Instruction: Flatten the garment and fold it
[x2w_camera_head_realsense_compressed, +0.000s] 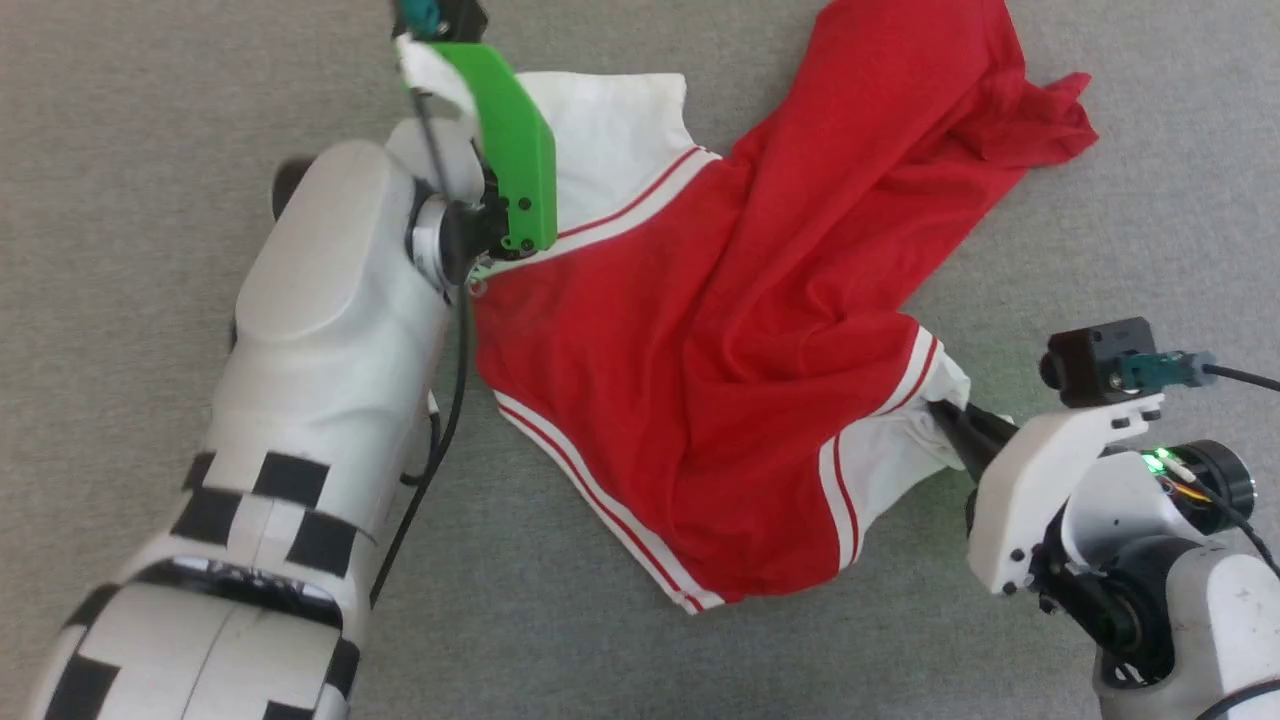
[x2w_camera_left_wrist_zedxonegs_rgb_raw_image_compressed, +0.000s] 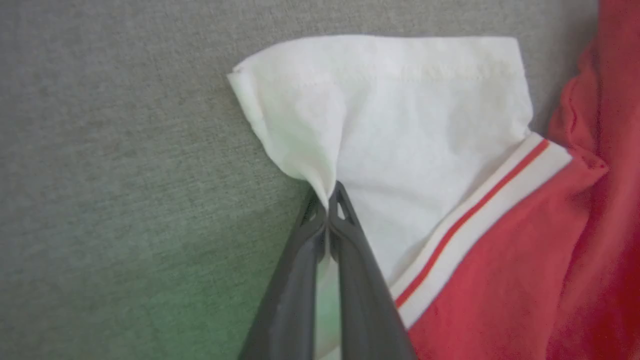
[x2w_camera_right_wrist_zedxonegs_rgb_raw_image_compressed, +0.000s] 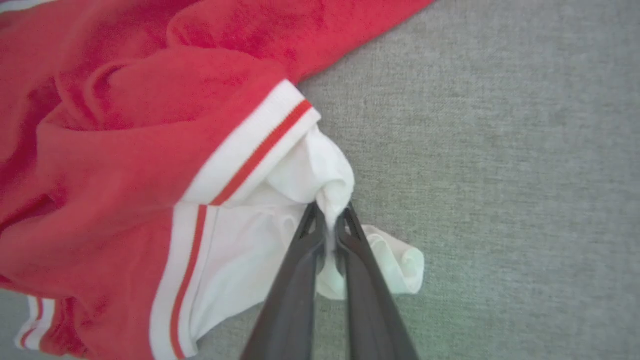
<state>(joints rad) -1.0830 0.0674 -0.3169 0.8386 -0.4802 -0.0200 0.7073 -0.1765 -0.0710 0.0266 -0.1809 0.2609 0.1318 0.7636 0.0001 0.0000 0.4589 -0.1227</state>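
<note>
A: garment (x2w_camera_head_realsense_compressed: 740, 330) status?
B: on the grey carpet (x2w_camera_head_realsense_compressed: 150, 120), mid head view; crumpled, not flat; red body bunched in long diagonal folds running to the far right; striped trim (x2w_camera_head_realsense_compressed: 600, 500) along the near edge.
A: left gripper (x2w_camera_left_wrist_zedxonegs_rgb_raw_image_compressed: 329, 194)?
B: fingers pinched together on the edge of one white sleeve (x2w_camera_left_wrist_zedxonegs_rgb_raw_image_compressed: 400, 125); the cloth puckers to a peak at the tips; the rest of that sleeve lies spread on the carpet, with a red-white band where it meets the red body.
A: right gripper (x2w_camera_right_wrist_zedxonegs_rgb_raw_image_compressed: 331, 214)?
B: same; jaws closed on a wad of the other sleeve (x2w_camera_right_wrist_zedxonegs_rgb_raw_image_compressed: 305, 185); a curl of white cloth lies on the carpet just beside the fingers.
A: arm positions?
B: left at the garment's upper left, its green bracket (x2w_camera_head_realsense_compressed: 510, 150) over the sleeve; right at the lower right corner; the garment lies in folds between them.
</note>
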